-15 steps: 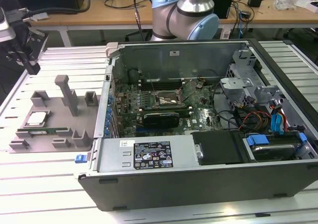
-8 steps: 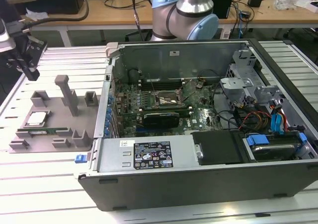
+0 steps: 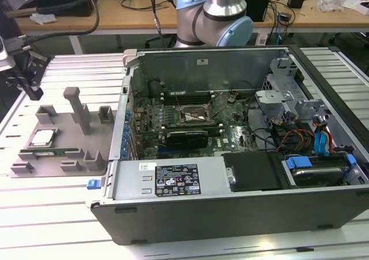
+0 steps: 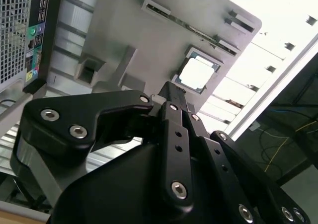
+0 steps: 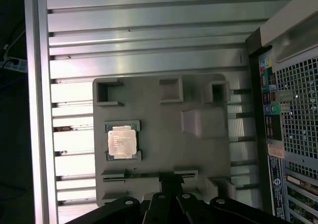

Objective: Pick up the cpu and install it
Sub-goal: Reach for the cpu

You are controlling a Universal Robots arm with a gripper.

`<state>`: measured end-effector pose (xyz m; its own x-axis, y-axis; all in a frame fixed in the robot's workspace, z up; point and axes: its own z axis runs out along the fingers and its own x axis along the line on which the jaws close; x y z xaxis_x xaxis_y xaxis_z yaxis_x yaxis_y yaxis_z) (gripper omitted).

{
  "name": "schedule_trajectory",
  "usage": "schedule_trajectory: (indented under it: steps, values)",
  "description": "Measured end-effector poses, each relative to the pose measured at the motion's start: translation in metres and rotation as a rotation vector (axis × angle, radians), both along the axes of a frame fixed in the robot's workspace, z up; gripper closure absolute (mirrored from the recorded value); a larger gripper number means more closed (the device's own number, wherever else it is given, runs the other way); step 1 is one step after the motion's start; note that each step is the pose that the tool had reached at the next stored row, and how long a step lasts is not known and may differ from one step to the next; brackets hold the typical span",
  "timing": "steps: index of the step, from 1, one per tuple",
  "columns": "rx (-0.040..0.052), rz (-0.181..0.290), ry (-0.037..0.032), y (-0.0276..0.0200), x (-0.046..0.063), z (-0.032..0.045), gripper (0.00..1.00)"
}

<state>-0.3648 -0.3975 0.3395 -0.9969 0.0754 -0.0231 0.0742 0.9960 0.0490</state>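
Observation:
The cpu [image 3: 43, 138], a small square chip with a silvery top, lies flat in a recess of the grey fixture plate [image 3: 60, 119] at the exterior view's left. Both wrist views look down on the cpu [image 5: 122, 141] [image 4: 198, 74] from well above. My gripper [image 5: 171, 180] [image 4: 170, 92] hangs above the plate, off to the side of the chip and not touching it. Its black fingers are shut together with nothing between them. In the exterior view the gripper [image 3: 29, 88] is a dark shape at the far left. The black socket [image 3: 193, 117] sits on the motherboard inside the open case.
The open computer case [image 3: 230, 214] lies beside the fixture, its wall [image 5: 293, 110] close to the plate's edge. A green memory stick [image 3: 51, 153] rests in a slot next to the chip. A grey post [image 3: 78, 107] stands up from the plate. Cables and drive bays crowd the case's right.

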Motion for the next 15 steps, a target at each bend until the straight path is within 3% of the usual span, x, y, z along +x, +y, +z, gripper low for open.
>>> schedule_trajectory:
  steps: [5, 9, 15]
  values:
    - [0.0001, -0.001, -0.0001, 0.0050, -0.003, -0.0079, 0.89]
    - [-0.0001, -0.004, 0.0002, 0.0129, -0.005, -0.0163, 0.89]
    - [-0.0001, -0.005, 0.0002, 0.0219, -0.007, -0.0230, 0.89]
